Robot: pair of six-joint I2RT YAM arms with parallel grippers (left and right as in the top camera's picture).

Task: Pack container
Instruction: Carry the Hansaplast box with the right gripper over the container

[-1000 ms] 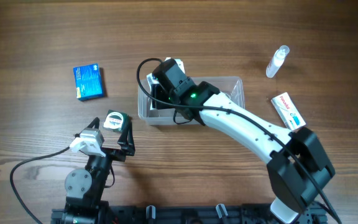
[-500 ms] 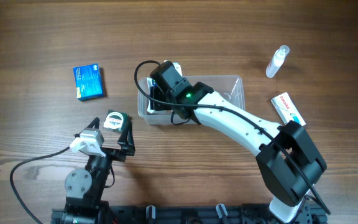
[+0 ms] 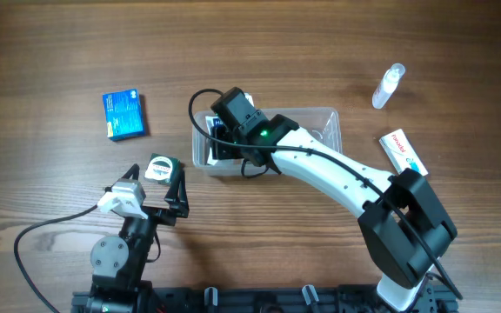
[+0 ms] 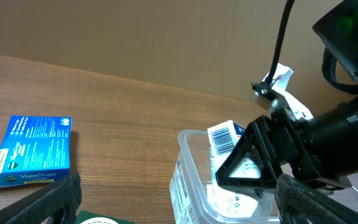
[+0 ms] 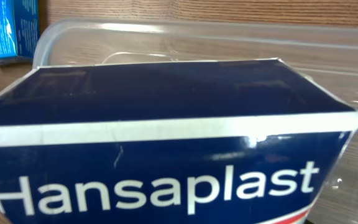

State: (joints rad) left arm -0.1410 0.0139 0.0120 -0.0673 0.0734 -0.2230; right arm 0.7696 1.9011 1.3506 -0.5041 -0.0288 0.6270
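Observation:
The clear container lies at the table's middle. In the left wrist view its near corner is close in front. My right gripper hangs over the container's left end, shut on a dark blue Hansaplast box. That box fills the right wrist view and hides the fingers, with the container's wall behind it. From the left wrist view the box's white barcode end shows between the right gripper's black fingers, inside the rim. My left gripper stands open near the front, around nothing.
A blue VapoDrops box lies left of the container. Beyond and below the left gripper's fingers sits a green and white box. At the right are a small clear spray bottle and a white carton.
My right gripper has moved slightly down with the Hansaplast box, staying over the container's left end. The left arm has not moved.

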